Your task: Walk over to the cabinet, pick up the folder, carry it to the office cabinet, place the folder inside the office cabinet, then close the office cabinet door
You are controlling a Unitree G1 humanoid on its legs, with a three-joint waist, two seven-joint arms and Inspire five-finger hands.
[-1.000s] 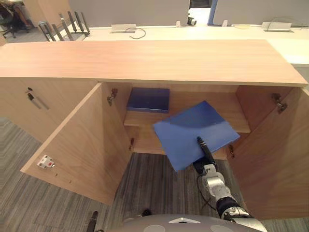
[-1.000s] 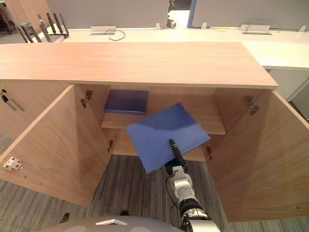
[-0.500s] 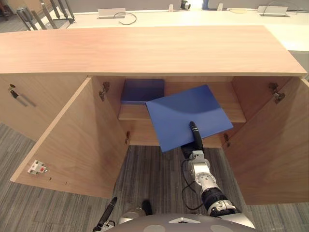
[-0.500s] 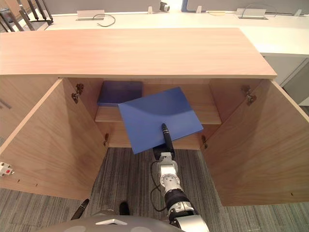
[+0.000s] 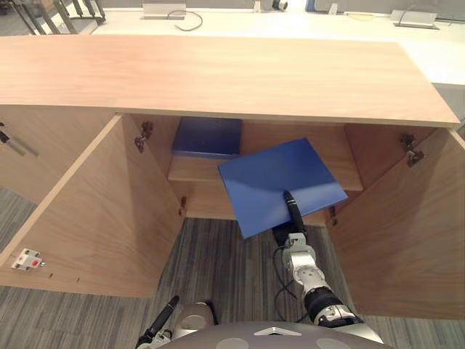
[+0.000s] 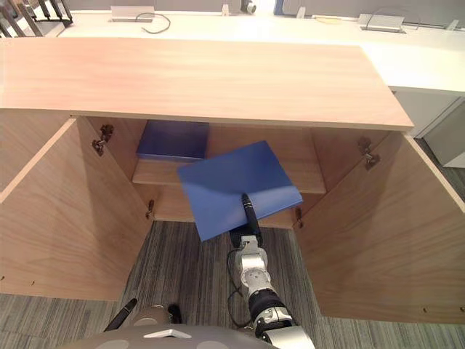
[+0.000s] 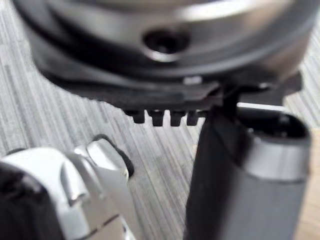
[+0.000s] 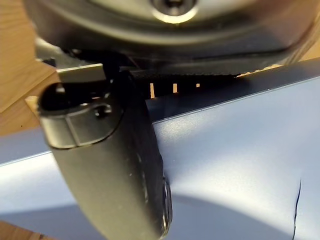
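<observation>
As right hand [image 5: 294, 214] pinches folder [image 5: 280, 178], near edge

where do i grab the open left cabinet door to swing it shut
Its free edge, probably: the left door stands swung wide, inner face toward the opening, hinges at the cabinet side. Come from its outer face, on the robot's left, and push inward. The right hand is busy pinching the blue folder.

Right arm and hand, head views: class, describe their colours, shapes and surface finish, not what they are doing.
The right arm is silver-grey, built of rounded metal segments with black ribbed collars between them. The right hand is dark; its thumb is a smooth, slim bar with a rounded tip. I see no markings.
</observation>
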